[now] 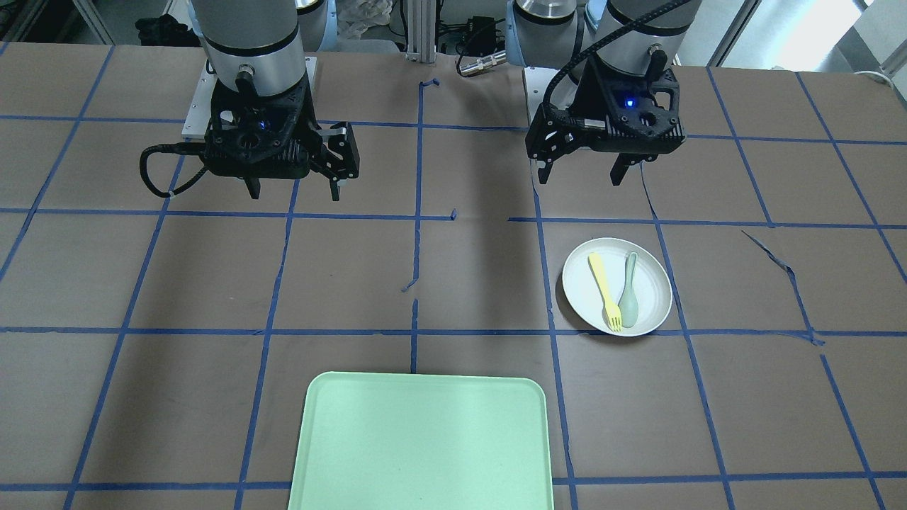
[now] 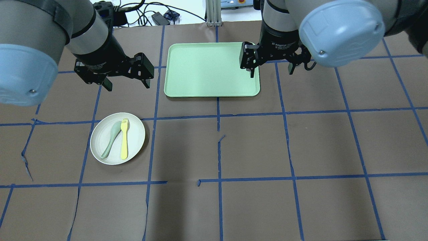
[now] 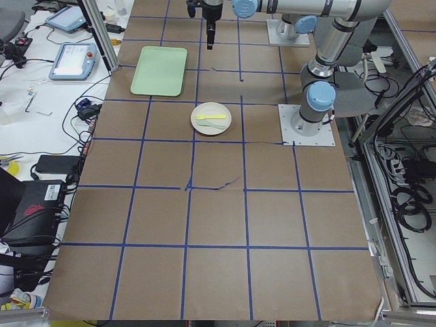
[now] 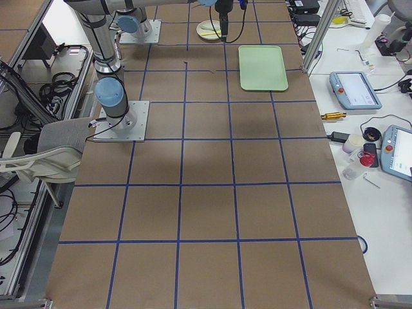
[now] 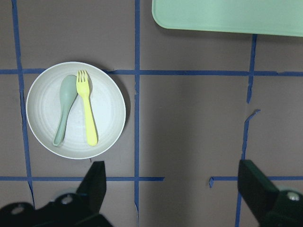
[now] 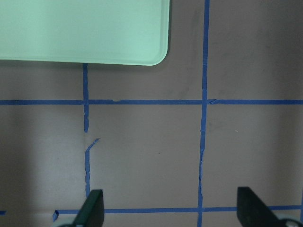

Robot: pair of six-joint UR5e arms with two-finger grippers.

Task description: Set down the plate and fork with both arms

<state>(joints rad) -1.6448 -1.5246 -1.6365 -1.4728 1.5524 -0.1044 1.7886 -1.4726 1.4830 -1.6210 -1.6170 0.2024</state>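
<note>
The white plate lies on the brown table on my left side. The yellow fork and a grey-green spoon lie side by side on it. My left gripper hangs open and empty above the table, just beyond the plate. In the left wrist view the plate and the fork show ahead and left of the open left gripper. My right gripper is open and empty, hovering high above bare table, away from the mint-green tray. In the front view the plate sits below the left gripper; the right gripper is at the left.
The tray lies at the table's far middle, with nothing on it. Blue tape lines grid the brown paper, torn in places. Cables and a metal post stand beyond the far edge. The right wrist view shows the tray's corner and bare paper.
</note>
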